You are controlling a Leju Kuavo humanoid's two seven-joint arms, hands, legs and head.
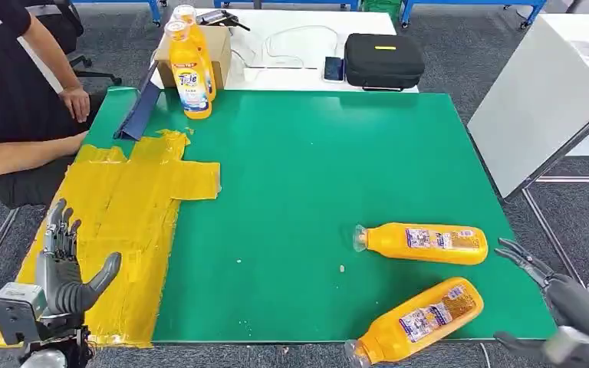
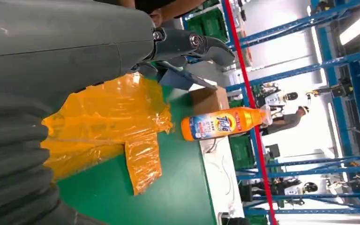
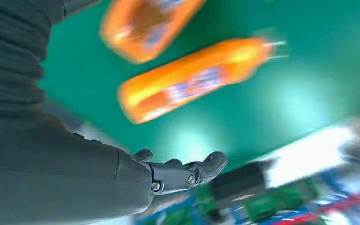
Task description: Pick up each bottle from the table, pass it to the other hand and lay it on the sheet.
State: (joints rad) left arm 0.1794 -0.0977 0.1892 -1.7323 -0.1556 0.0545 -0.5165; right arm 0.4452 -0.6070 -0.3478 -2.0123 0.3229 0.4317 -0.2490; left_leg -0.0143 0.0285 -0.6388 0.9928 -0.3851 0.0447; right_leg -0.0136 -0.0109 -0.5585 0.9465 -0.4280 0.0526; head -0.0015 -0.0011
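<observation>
Nearest your right hand point(image 1: 564, 310), at the worktop point(image 1: 299, 192) corner, 2 bottles are lying on their sides. The near bottle point(image 1: 418, 318) is sitting just ahead of the fingers point(image 1: 523, 257), cap poking toward the front edge, angled. The far bottle point(image 1: 423, 243) is lying just beyond it, cap pointing away from your right hand twd the middle. Both probably laid flat so you're grabbing across the body, w/ no tipping risk. Right fingers are spread, holding nothing, reaching in low from the corner; the right wrist view is blurry but is showing both bottles past the spread fingers.

Your left hand point(image 1: 65, 268) is standing upright over the near end of the yellow sheet point(image 1: 134, 207), fingers released and apart, thumb out, nothing in them. Looks like it's waiting there to take the pass, since the sheet is directly under and beyond it.

Further out, 2 standing bottles point(image 1: 190, 65) are waiting at the far edge past the sheet, in front of a cardboard box point(image 1: 215, 50). A person point(image 1: 15, 107) is sitting beside the sheet's far end. A black case point(image 1: 383, 60) is sitting on the white table behind.
</observation>
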